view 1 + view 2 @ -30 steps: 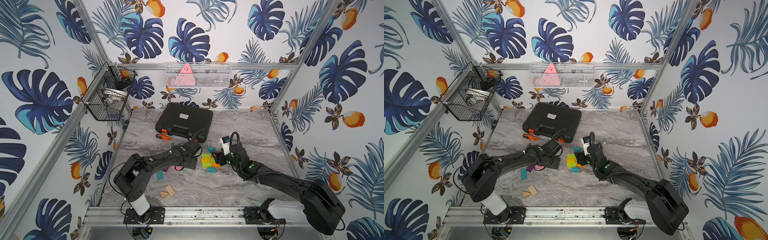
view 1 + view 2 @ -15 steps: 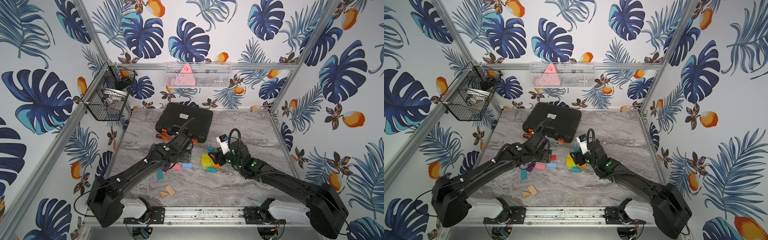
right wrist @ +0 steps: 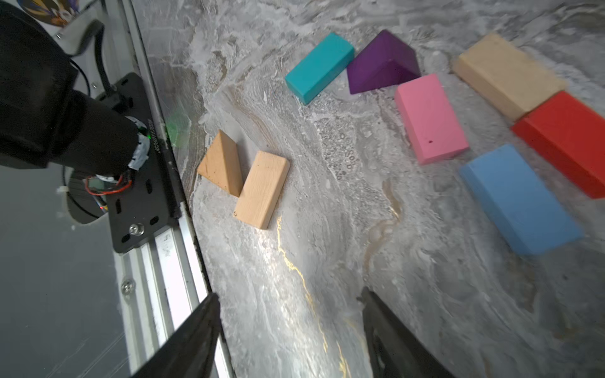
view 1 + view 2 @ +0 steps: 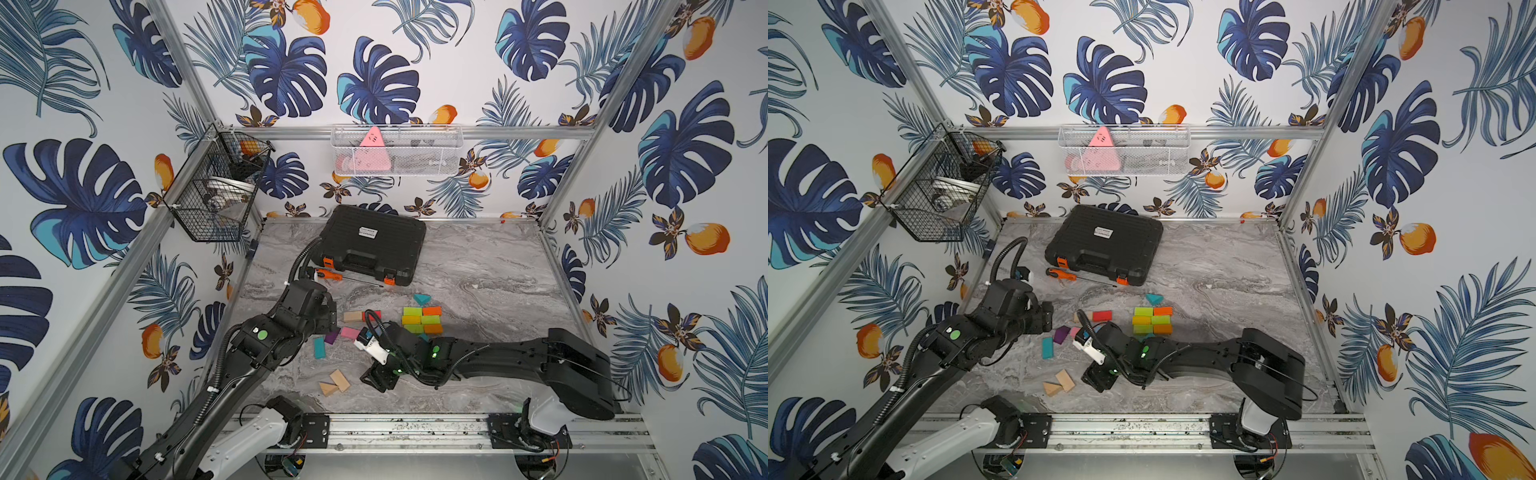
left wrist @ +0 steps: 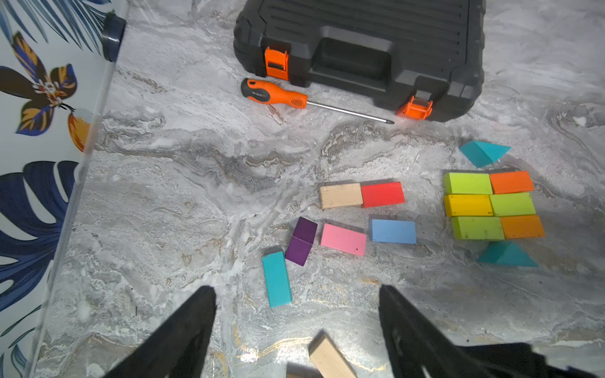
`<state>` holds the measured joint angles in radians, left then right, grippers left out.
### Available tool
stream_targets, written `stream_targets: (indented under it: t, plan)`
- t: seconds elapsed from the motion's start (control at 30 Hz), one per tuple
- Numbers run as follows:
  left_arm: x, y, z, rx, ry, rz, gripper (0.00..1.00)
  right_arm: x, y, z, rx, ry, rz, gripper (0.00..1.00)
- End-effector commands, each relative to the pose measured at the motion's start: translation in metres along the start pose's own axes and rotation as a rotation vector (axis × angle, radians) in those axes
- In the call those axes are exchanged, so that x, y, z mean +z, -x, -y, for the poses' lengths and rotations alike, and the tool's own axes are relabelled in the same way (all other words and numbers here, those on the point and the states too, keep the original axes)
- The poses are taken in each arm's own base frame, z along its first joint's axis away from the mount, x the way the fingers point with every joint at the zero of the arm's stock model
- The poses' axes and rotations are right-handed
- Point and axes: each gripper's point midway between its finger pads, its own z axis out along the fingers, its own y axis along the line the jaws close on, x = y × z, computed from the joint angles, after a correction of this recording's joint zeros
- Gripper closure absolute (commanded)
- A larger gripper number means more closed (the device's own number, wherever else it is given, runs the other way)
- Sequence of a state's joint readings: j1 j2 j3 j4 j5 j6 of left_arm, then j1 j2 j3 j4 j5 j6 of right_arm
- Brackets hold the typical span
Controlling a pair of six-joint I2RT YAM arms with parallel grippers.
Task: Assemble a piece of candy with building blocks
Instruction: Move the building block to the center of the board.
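In front of the black case (image 4: 374, 245), my left gripper (image 5: 296, 291) hangs wide open and my right gripper (image 3: 289, 294) partly open, both empty, near loose blocks (image 5: 343, 239). Off the case's right latch, six bricks (image 4: 422, 320) sit packed as the candy's body. A teal wedge (image 5: 484, 152) lies at either end as wrapper twists, I'd say.

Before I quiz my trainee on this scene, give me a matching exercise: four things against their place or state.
Things
1. red brick
2. screwdriver
3. purple wedge
4. left gripper

Place or state
a. open, holding nothing
b. beside the black case
c. end to end with a plain wood brick
d. between the teal brick and the pink brick

Pairs: 1-c, 2-b, 3-d, 4-a
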<state>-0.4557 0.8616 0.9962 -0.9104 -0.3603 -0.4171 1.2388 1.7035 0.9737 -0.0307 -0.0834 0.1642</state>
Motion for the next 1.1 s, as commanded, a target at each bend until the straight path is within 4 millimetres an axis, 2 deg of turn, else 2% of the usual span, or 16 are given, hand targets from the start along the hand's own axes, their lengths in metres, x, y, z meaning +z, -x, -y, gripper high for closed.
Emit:
stream_targets:
  t: [0.0,0.17,0.27,0.37,0.63,0.8,0.83,1.07]
  plan:
    - [-0.003,0.002,-0.013,0.007,0.059,0.026,0.16,0.018,0.000,-0.009,-0.032,-0.021,-0.011,0.29]
    - [-0.003,0.002,-0.013,0.007,0.057,0.031,0.15,0.034,-0.010,-0.008,-0.064,-0.055,-0.052,0.27]
    - [-0.008,0.004,-0.012,0.000,0.037,0.052,0.15,0.043,-0.020,-0.019,-0.110,-0.031,-0.080,0.25]
    - [-0.013,0.007,-0.014,-0.013,0.030,0.083,0.15,0.052,-0.032,-0.016,-0.143,-0.063,-0.067,0.24]
    - [-0.016,0.008,-0.017,-0.024,0.039,0.095,0.15,0.075,-0.041,-0.015,-0.187,-0.111,-0.102,0.26]
    - [-0.014,0.007,-0.017,-0.022,0.041,0.089,0.15,0.081,-0.041,-0.017,-0.193,-0.113,-0.113,0.28]
    - [-0.014,0.007,-0.016,-0.021,0.038,0.088,0.15,0.086,-0.048,-0.015,-0.192,-0.122,-0.138,0.29]
    - [-0.014,0.007,-0.017,-0.025,0.042,0.089,0.15,0.091,-0.064,0.000,-0.179,-0.189,-0.173,0.53]
